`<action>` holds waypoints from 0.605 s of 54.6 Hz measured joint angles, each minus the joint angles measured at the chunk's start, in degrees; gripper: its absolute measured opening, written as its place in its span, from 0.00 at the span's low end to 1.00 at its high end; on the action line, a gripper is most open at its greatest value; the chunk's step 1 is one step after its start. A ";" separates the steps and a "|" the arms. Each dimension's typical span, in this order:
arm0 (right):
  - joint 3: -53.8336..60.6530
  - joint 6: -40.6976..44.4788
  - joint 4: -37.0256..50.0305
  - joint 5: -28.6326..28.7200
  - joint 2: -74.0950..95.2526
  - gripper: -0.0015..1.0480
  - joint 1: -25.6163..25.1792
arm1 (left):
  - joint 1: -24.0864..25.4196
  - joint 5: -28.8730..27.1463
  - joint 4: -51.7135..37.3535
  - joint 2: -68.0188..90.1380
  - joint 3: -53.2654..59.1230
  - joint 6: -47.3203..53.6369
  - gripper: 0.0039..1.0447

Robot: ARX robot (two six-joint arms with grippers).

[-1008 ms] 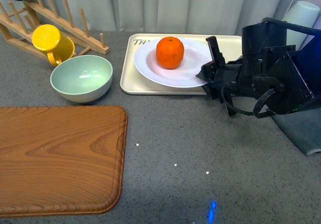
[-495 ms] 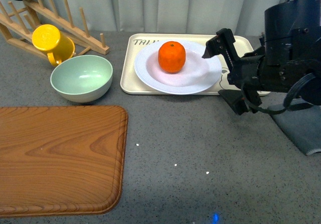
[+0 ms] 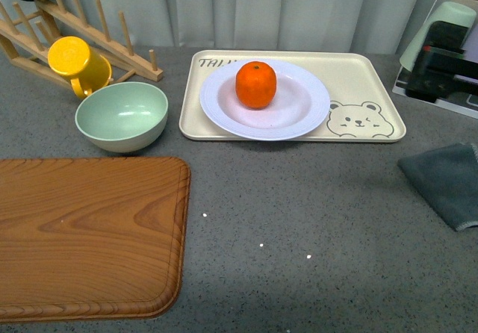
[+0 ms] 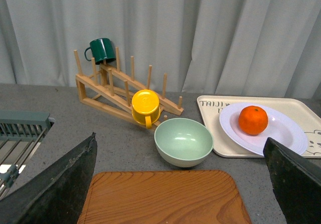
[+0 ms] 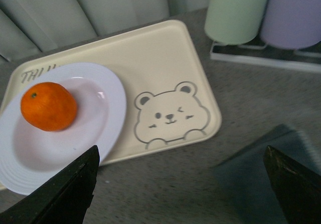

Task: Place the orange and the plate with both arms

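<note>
Orange (image 3: 255, 84) sits on the white plate (image 3: 299, 113), which rests on the bear tray (image 3: 373, 86) — tray lettering partly hidden by the plate. Left gripper (image 4: 180, 184) and right gripper (image 5: 180, 184): spread wide, empty — only finger edges show, cut off by the wrist-view borders.

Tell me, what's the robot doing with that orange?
Right now nothing is holding it. The orange sits on the white plate, and the plate rests on the beige bear tray. A second ago the right arm was reaching in beside the plate; it has since pulled back to the right edge of the front view. Both wrist views show each end effector's fingers spread wide with nothing between them: left, right.
</note>
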State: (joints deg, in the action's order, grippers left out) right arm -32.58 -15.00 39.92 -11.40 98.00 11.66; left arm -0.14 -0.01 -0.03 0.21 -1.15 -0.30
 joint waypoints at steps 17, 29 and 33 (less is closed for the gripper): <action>19.37 13.73 -8.41 0.37 -26.95 0.91 1.79 | 0.00 0.00 0.00 0.00 0.00 0.00 0.94; 26.97 16.94 -17.81 -1.68 -46.90 0.91 4.70 | 0.00 0.00 0.00 0.00 0.00 0.00 0.94; 28.28 17.66 -18.88 -2.21 -52.41 0.91 4.72 | 0.00 0.00 0.00 0.00 0.00 0.00 0.94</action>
State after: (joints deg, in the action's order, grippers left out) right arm -4.29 2.66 21.04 -13.61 45.58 16.38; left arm -0.14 -0.01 -0.03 0.21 -1.15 -0.30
